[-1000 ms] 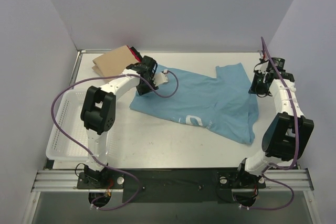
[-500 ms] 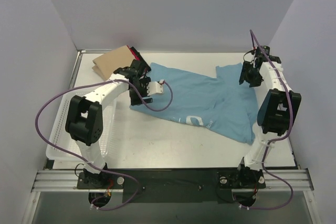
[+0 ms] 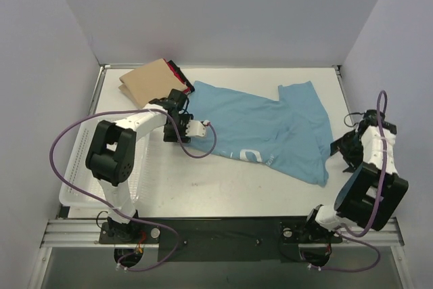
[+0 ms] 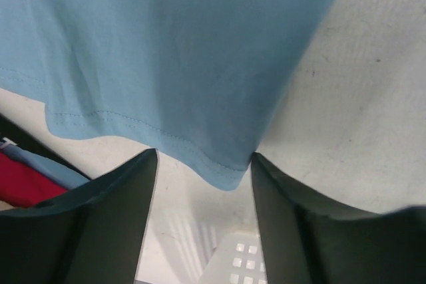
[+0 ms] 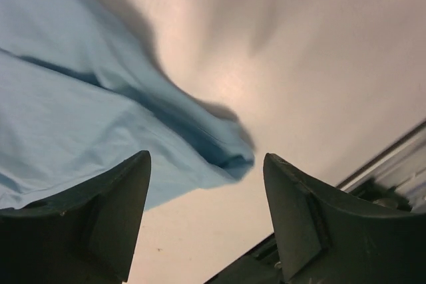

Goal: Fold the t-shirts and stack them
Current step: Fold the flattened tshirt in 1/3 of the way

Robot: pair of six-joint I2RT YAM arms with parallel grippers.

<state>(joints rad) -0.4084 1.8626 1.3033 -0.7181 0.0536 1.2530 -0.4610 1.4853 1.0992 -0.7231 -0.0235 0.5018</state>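
Left tool [image 4: 203,159] and right tool [image 5: 206,159] both gape empty (over edges of the blue t-shirt [image 3: 264,126]).

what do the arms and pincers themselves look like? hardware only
The left arm and right arm: white links, black joint housings, a loose purple cable looping along each. The left pincer and right pincer: two dark matte wedge-shaped fingers each. No markings legible.

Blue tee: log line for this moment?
blue tee: folded in half lengthwise | left gripper: open at hem corner | right gripper: open over right corner | tan tee: folded, far-left
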